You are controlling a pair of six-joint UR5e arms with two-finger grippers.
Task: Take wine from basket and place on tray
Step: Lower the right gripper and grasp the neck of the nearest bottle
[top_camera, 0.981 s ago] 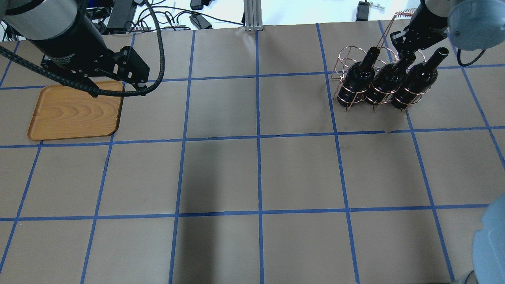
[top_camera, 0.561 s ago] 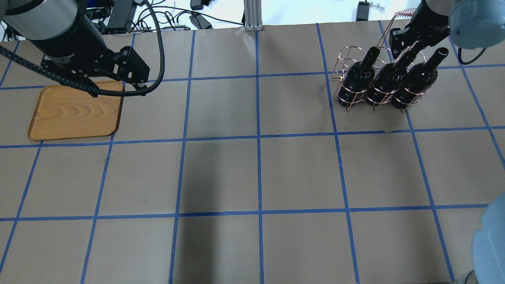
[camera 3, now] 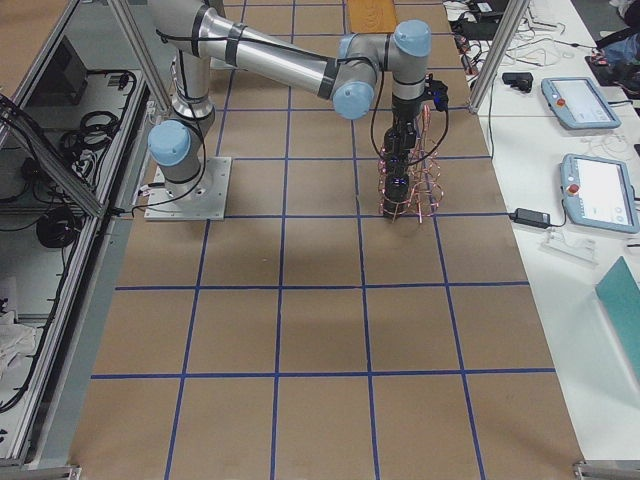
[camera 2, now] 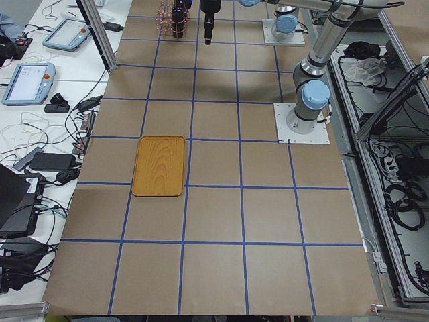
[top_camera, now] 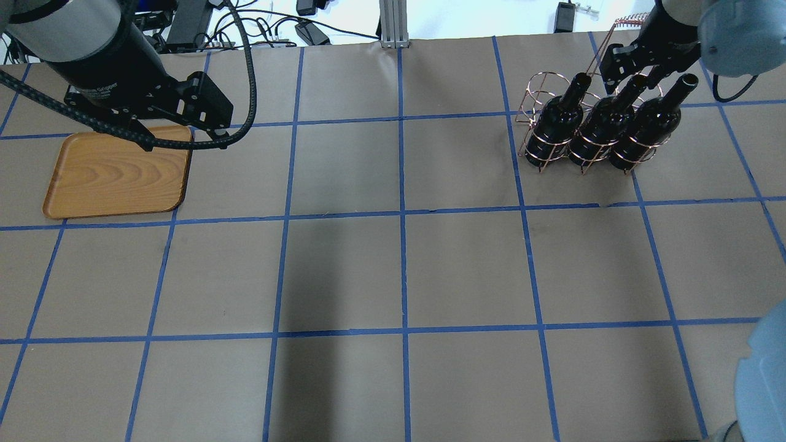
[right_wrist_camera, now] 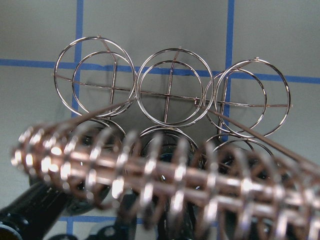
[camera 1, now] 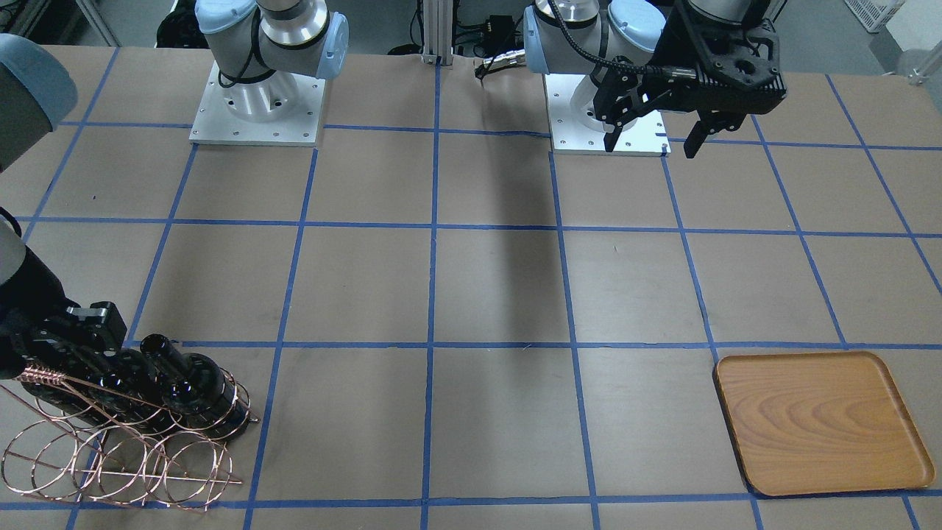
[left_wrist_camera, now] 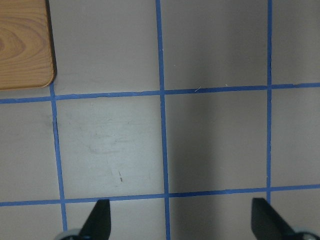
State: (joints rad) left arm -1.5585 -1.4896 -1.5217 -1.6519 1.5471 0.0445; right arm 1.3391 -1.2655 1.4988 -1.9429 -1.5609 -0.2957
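Note:
Three glossy black wine bottles (top_camera: 556, 123) (top_camera: 599, 126) (top_camera: 645, 129) lean in the near row of the copper wire basket (top_camera: 543, 153) at the far right. They also show in the front view (camera 1: 195, 386). My right gripper (top_camera: 632, 70) hangs at the middle bottle's neck, beside the twisted handle (right_wrist_camera: 165, 175); its fingers look spread either side of the neck, and it holds nothing. The wooden tray (top_camera: 116, 172) lies bare at the far left. My left gripper (camera 1: 651, 143) is open and empty above the table near the tray's corner (left_wrist_camera: 22, 45).
The basket's far row of loops (right_wrist_camera: 171, 96) holds nothing. Cables and power bricks (top_camera: 307, 31) lie past the far table edge. An aluminium post (top_camera: 393, 24) stands at the far middle. Brown paper with blue tape lines (top_camera: 402, 221) covers the table.
My right gripper has opened at the middle bottle's neck. The bottles, the basket and the left arm have not moved.

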